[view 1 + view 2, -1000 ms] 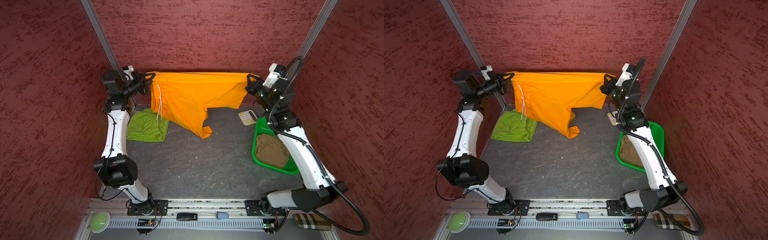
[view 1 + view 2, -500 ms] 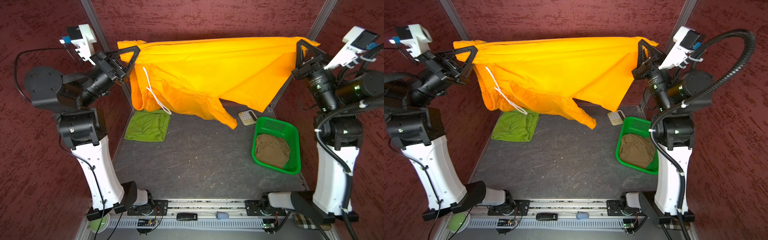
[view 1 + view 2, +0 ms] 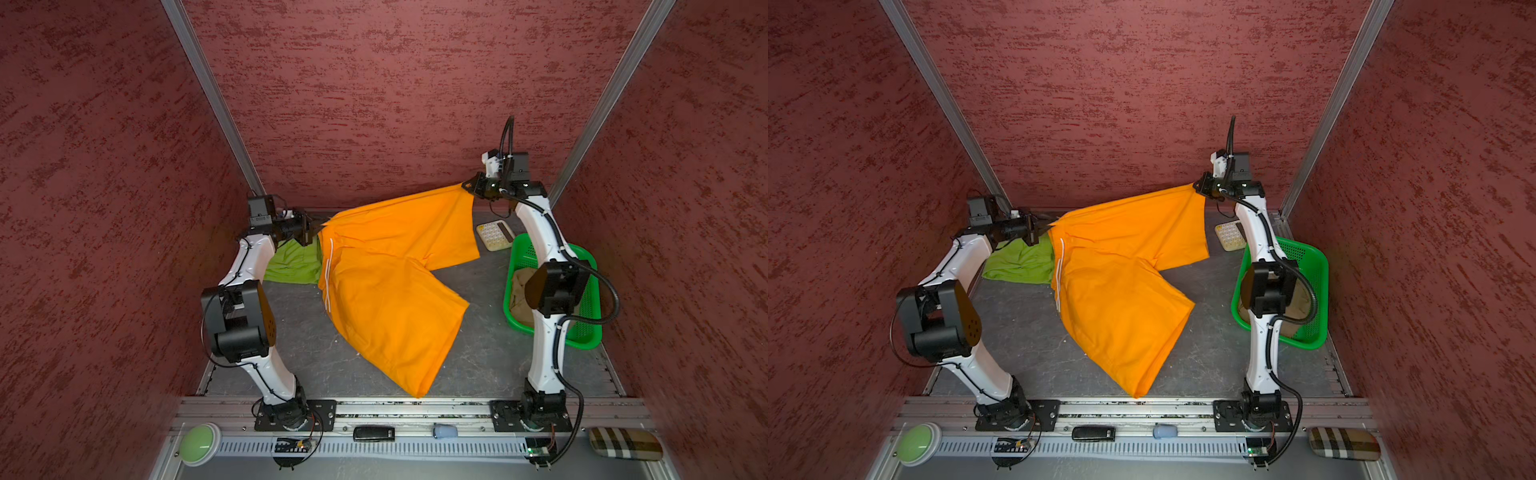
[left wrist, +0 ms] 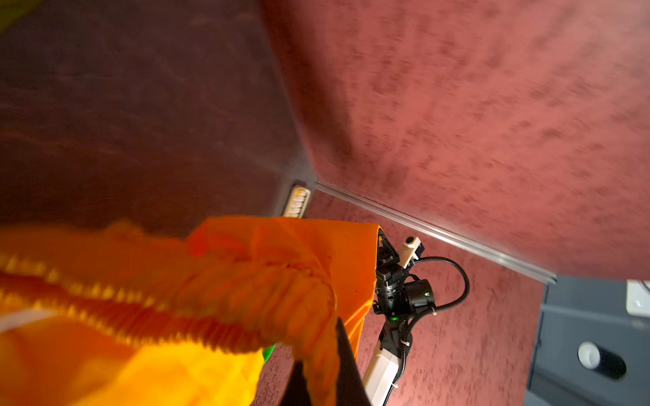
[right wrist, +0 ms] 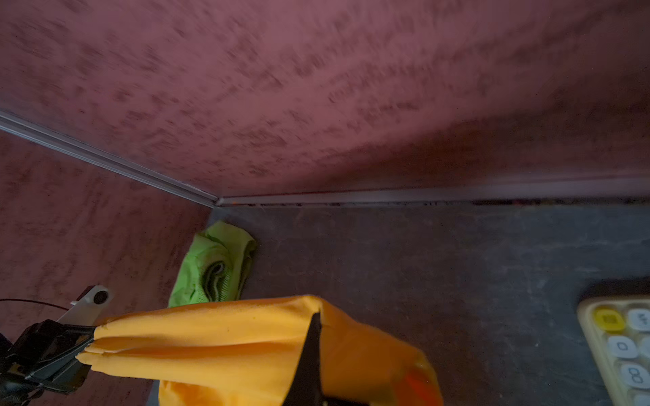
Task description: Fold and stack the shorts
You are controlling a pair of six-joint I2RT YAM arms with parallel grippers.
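While your left gripper [image 3: 312, 231] and right gripper [image 3: 470, 188] are clamped on the unfolded orange shorts [image 3: 386, 299], only the green shorts [image 3: 291, 266] look folded, and the tan shorts [image 3: 517, 286] sit in the basket [image 3: 588, 328].

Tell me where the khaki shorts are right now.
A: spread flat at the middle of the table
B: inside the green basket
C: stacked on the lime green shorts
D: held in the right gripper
B: the khaki shorts lie crumpled inside the green basket, while the left gripper and the right gripper are both shut on the orange shorts.
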